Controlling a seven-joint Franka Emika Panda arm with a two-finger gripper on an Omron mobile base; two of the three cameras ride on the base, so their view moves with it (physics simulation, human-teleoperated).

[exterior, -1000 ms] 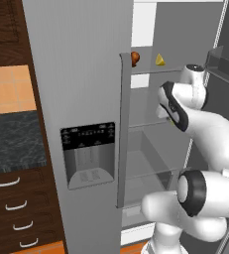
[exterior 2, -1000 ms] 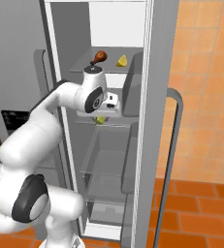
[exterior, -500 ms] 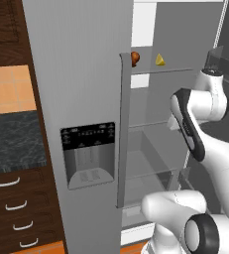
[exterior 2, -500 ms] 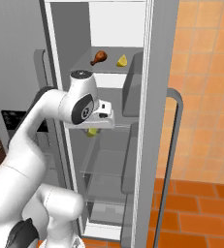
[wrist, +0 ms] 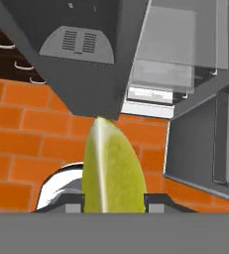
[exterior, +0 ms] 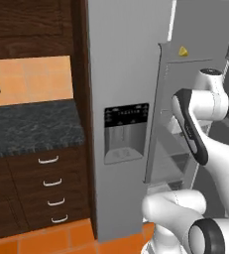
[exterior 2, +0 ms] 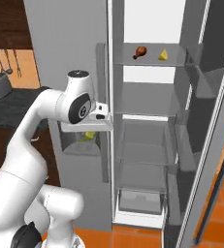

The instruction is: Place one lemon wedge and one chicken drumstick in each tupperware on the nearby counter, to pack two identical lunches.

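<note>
Carrying a lemon wedge (wrist: 113, 168), jaws clamped on it at bottom centre of hand view, prob. bound for the surface (exterior: 31, 130) at mid-left; drumstick (exterior 2: 139, 52) + 2nd wedge (exterior 2: 163, 54) sit on fridge top shelf (exterior 2: 147, 60), upper centre.

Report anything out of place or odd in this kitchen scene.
Nothing looks spilled or damaged. The fridge stands open, as the job needs, with a chicken drumstick and a lemon wedge on its top shelf. The gripper is shut on another lemon wedge, carried clear of the shelves.
</note>
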